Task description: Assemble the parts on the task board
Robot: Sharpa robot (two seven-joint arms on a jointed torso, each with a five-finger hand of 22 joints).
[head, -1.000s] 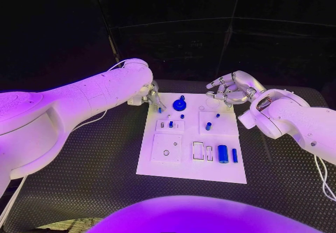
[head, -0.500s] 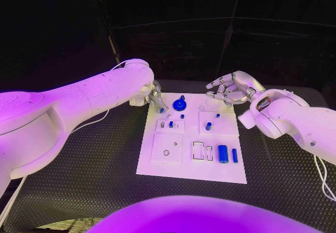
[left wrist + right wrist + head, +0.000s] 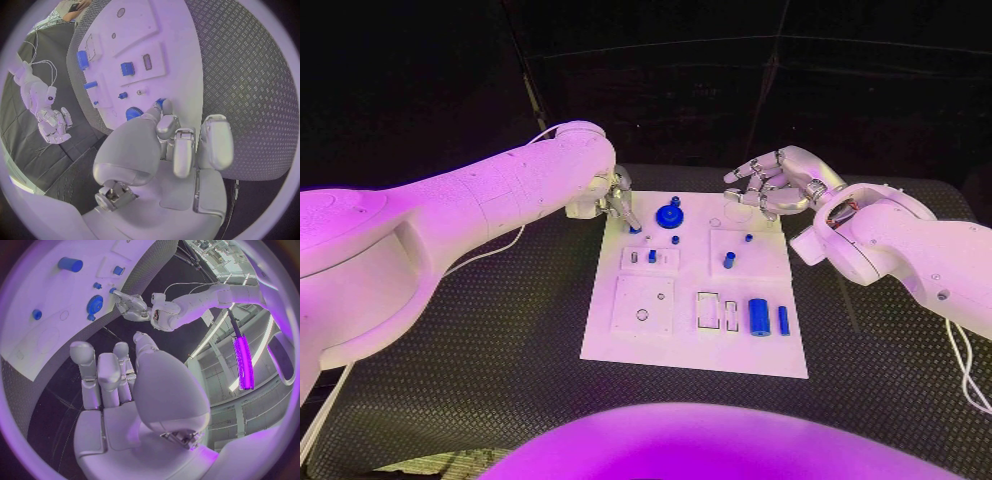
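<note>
Barely shifted since a second ago: left hand (image 3: 615, 203) fingers (image 3: 164, 106) pinch a small blue part (image 3: 633, 228) at the task board (image 3: 697, 345) far-left edge. Light, stiff, slippery; grip its sides. Right hand (image 3: 769, 185) hovers curled, empty.

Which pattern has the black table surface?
A raised diamond-tread pattern on the table; the left wrist view shows it best.

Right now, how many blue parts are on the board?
9: knob, small piece just behind it, piece at the left hand, two pieces nearer, two pegs on the right, cylinder and bar at the near edge. More may be hidden.
</note>
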